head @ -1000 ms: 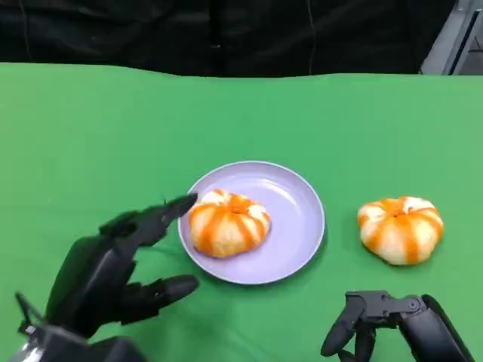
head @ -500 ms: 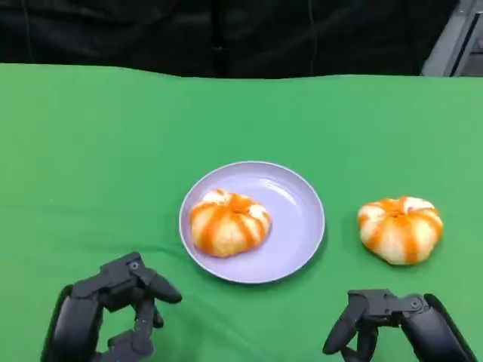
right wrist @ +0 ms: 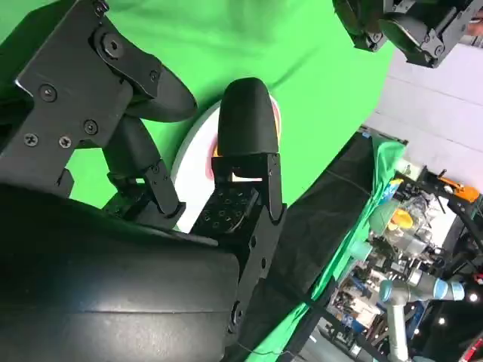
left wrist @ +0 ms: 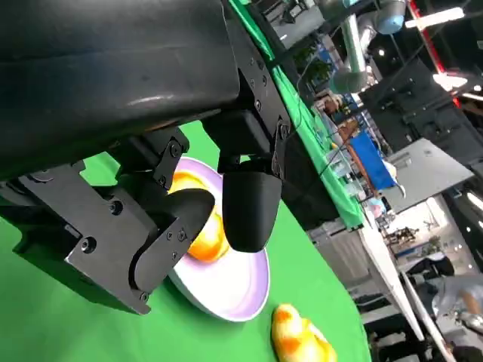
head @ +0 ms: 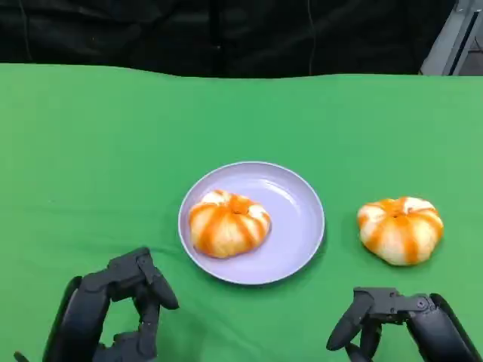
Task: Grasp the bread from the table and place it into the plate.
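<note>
A lilac plate (head: 296,219) lies mid-table with one orange-striped bread (head: 228,223) on it, toward its left side. A second, similar bread (head: 400,228) rests on the green cloth to the plate's right. My left hand (head: 113,313) sits near the table's front edge, well short of the plate, fingers curled in and holding nothing. My right hand (head: 396,324) is low at the front right, just short of the second bread, fingers also curled and empty. Past my left hand (left wrist: 189,204), the left wrist view shows the plate (left wrist: 238,294), its bread (left wrist: 205,240) and the other bread (left wrist: 302,339).
The green cloth (head: 113,151) covers the whole table, with a black backdrop behind its far edge. A grey frame (head: 453,38) stands at the far right corner. The right wrist view shows my right hand (right wrist: 189,151) over the green cloth.
My left hand has drawn back from the plate's left rim toward the front edge, and its outstretched fingers have curled in. The right hand has hardly shifted. Both breads stay put.
</note>
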